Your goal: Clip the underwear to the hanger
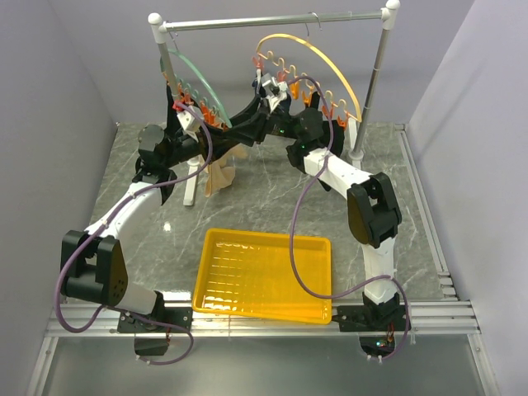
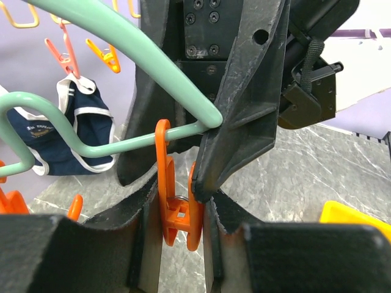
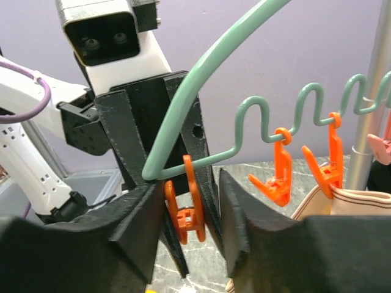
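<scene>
The green hanger (image 1: 198,78) hangs at the left of the rack; it also shows in the left wrist view (image 2: 122,36) and the right wrist view (image 3: 201,79). The beige underwear (image 1: 219,175) hangs below it, held by one orange clip (image 3: 333,174); its edge (image 3: 351,204) shows there. Both grippers meet at the hanger's end clip (image 2: 164,159). My left gripper (image 2: 177,210) (image 1: 224,132) is shut on this orange clip. My right gripper (image 3: 190,195) (image 1: 246,125) straddles the same clip (image 3: 186,217), open, one finger (image 2: 204,177) touching it. Neither gripper holds cloth.
A yellow arc hanger (image 1: 330,66) hangs at the right of the rack bar (image 1: 272,21). A navy white-trimmed brief (image 2: 67,131) hangs beyond. A yellow tray (image 1: 264,239) lies on the marble table in front. The rack's upright pole (image 3: 366,122) stands close on the right.
</scene>
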Controlling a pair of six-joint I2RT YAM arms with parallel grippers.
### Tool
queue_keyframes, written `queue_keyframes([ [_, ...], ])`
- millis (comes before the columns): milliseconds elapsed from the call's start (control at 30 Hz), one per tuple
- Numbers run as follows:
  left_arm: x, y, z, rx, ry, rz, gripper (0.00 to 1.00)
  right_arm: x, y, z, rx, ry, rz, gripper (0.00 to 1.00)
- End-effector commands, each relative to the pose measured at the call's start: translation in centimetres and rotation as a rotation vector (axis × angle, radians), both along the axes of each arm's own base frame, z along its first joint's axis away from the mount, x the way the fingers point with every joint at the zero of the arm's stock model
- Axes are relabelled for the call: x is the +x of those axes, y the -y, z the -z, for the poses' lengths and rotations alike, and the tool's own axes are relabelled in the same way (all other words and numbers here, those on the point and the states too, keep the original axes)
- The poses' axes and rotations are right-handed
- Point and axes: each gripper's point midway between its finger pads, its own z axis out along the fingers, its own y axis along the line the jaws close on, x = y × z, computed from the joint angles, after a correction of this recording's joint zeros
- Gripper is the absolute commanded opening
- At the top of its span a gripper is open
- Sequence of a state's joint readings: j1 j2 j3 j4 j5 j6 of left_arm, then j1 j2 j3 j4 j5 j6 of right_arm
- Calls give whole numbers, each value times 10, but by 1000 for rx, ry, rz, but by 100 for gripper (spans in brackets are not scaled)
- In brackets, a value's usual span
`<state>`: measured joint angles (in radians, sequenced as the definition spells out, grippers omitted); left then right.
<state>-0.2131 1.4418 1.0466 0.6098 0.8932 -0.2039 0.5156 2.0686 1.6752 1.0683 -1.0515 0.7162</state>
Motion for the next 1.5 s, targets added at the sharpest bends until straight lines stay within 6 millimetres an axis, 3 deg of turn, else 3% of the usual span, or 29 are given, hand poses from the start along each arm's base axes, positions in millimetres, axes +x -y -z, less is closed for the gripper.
queue_keyframes([
  [0, -2, 3, -22, -17, 82, 17, 3, -9, -3, -13, 24, 39, -7, 45],
  [100, 1, 3, -23, -26, 72, 10, 3, -11, -4, -10, 13, 43, -12, 33],
  [200, 4, 1, -25, -39, 67, -7, 7, -9, -3, -7, -6, 52, 0, 14],
  [233, 5, 1, -26, -41, 64, -11, 13, -9, -3, -7, -11, 52, 3, 7],
  [267, 5, 1, -24, -38, 50, -14, 29, -7, -3, -6, -12, 48, 11, 0],
  [367, 1, -5, -21, -22, 43, -46, 52, -2, 1, -11, -1, 42, 12, 0],
  [467, -7, -17, -19, -17, 31, -84, 63, 2, 4, -16, 13, 30, 10, 0],
  [800, -39, -71, -4, 32, -81, -259, 65, -3, 10, -25, 37, -8, -25, 0],
  [833, -42, -76, 14, 60, -131, -277, 65, -4, 10, -26, 39, -9, -25, 0],
  [1067, -55, -124, 84, 273, -133, -380, 68, 0, 11, -31, 51, -34, -7, 0],
  [1100, -57, -128, 97, 335, -117, -373, 77, -1, 11, -32, 52, -35, -7, 0],
  [1167, -62, -133, 119, 388, -113, -352, 84, 0, 12, -34, 54, -34, -3, 0],
  [1300, -63, -135, 153, 516, 8, -299, 85, -1, 12, -34, 49, -31, -4, 0],
  [1333, -67, -137, 170, 535, -7, -292, 85, -3, 12, -34, 48, -29, -8, 0],
  [1467, -57, -143, 200, 563, 11, -324, 86, -1, 14, -34, 48, -33, 4, 0],
])
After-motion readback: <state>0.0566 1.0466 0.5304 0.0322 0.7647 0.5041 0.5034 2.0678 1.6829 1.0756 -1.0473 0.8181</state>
